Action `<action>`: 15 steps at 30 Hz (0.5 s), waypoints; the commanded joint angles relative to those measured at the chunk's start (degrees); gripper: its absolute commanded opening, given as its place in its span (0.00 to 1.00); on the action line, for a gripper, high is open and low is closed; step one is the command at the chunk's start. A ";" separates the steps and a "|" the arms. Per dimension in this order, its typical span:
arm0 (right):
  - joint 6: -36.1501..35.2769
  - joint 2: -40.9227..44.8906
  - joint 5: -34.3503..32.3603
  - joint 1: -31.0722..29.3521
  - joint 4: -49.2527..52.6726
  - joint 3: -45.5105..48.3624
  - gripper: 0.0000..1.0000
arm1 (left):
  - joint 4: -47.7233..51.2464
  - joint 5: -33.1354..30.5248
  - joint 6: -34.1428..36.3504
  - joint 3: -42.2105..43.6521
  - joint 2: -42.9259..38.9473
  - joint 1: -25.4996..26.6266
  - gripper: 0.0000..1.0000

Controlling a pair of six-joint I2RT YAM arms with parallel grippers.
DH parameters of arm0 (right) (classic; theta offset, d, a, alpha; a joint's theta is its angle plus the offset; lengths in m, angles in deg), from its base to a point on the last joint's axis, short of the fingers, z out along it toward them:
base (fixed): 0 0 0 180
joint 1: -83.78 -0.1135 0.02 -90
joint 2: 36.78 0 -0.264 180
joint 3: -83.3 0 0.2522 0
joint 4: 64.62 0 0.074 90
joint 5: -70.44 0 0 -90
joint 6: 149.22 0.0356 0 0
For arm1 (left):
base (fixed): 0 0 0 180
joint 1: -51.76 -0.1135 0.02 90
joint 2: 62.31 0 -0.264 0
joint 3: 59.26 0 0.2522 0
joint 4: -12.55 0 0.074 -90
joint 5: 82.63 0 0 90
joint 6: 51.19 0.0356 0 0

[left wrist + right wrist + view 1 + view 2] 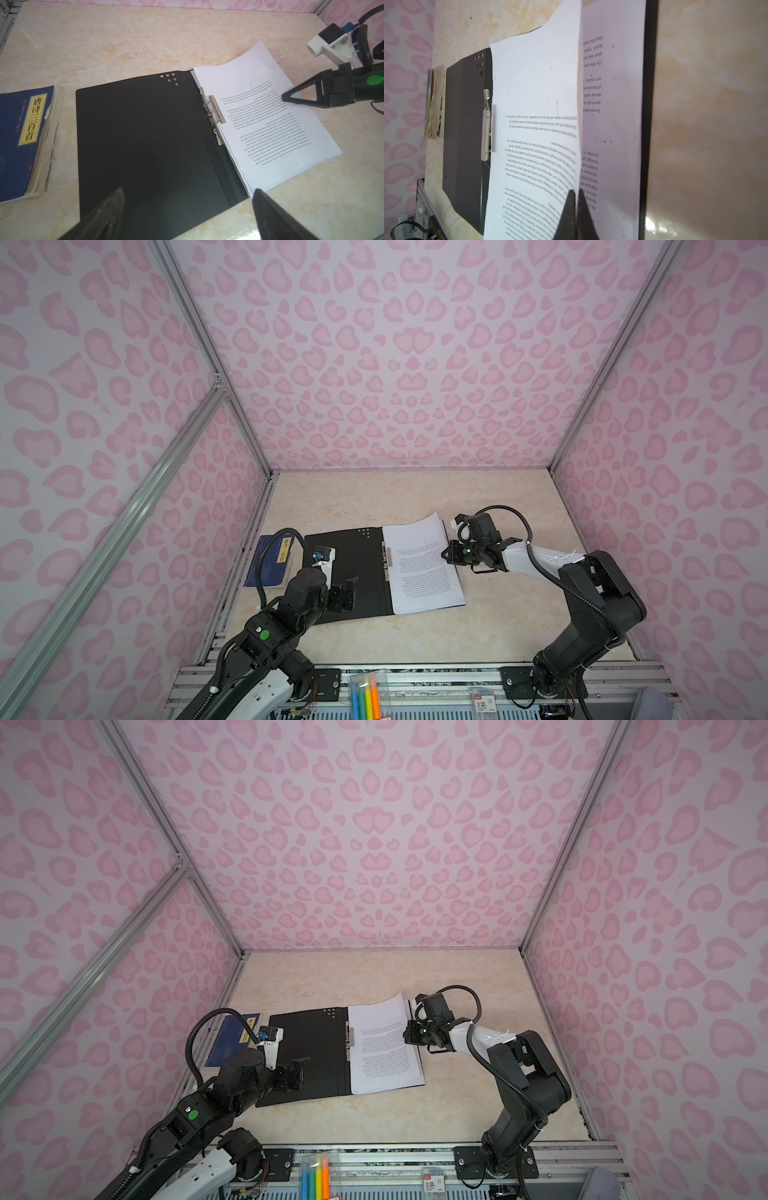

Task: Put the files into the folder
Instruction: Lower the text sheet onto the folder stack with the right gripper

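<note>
The files (424, 572) lie stacked on the right half of the open folder (359, 556), mid-table; the right gripper (576, 193) pinches the top sheet (533, 104) by its outer edge, lifted — a hard pull could tear it at the metal clip (217, 110). The left gripper (188, 190) hovers spread over the folder's left half

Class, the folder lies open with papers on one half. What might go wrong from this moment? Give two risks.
1. The right gripper is shut on the outer edge of the top sheet, which curls up; the clip lies over its inner edge, so more pull might tear it.
2. The left gripper hangs open over the folder, seemingly not pressing it, so it may slide.
</note>
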 commanded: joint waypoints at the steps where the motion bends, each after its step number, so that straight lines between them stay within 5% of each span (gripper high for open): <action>1: 0.10 0.24 -0.91 -0.12 -1.10 0.56 0.00 | -0.97 0.48 0.37 0.17 -0.16 -0.05 0.98; 15: 0.29 -0.23 -0.77 -0.66 -1.21 0.87 0.00 | -1.11 0.65 0.42 0.20 -0.20 -0.01 0.97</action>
